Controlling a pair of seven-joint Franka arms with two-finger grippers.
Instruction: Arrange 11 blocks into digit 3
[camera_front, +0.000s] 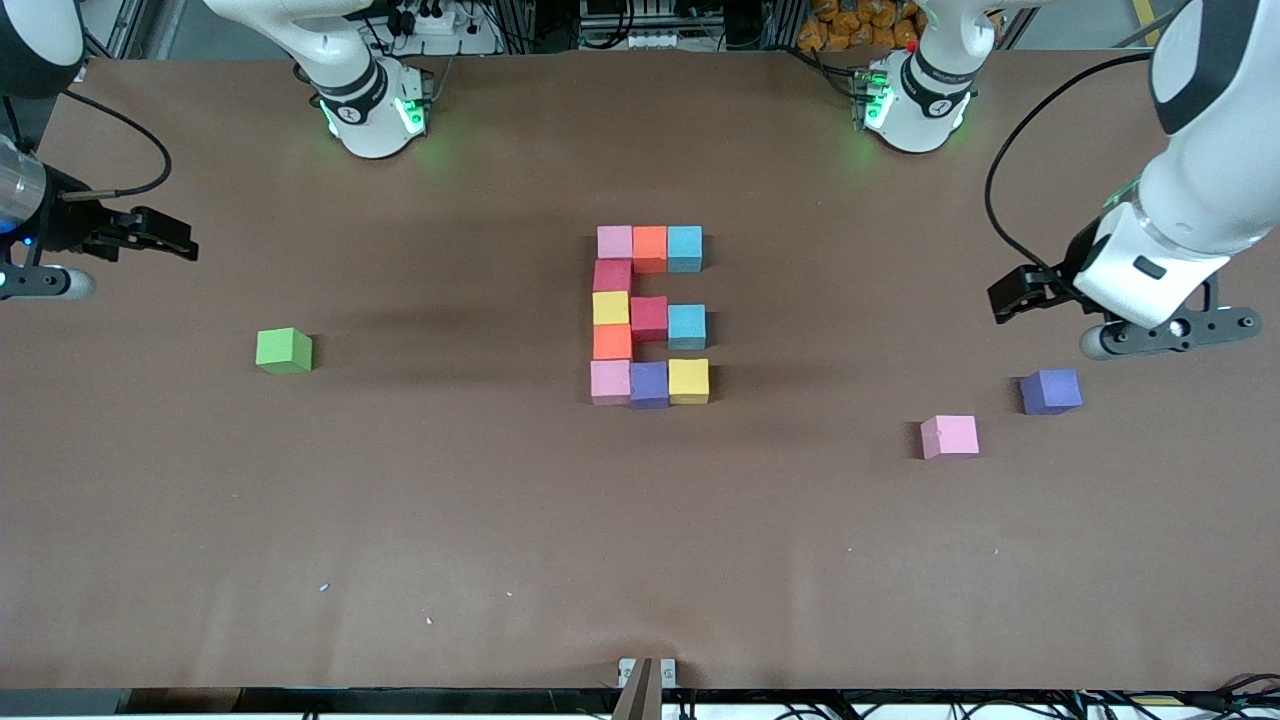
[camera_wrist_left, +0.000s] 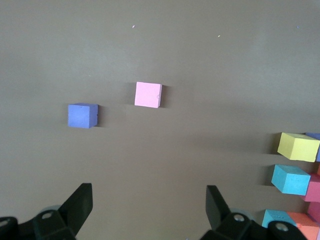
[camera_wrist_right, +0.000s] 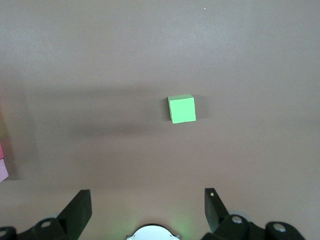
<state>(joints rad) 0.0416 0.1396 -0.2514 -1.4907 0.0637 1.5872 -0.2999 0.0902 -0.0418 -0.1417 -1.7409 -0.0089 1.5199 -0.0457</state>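
the digit 3 (camera_front: 650, 316) of matte, square-edged cubes sits mid-table, nearer the edge where the arm bases stand; its long axis runs from that edge toward the front camera's edge, bars pointing to the left arm's end. a loose pink block (camera_front: 949, 436) and purple block (camera_front: 1050, 391) lie near that end. the left gripper (camera_front: 1022, 295) hangs wide above them; the right gripper (camera_front: 160, 238), also wide, waits above the green cube (camera_front: 284, 351).

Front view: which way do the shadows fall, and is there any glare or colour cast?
Front view: soft shadows fall from the loose blocks toward the middle of the table, no glare, green glow at both arm bases. Right wrist view: broad soft shadow bands beside the green cube. Left wrist view: even light, short shadows.
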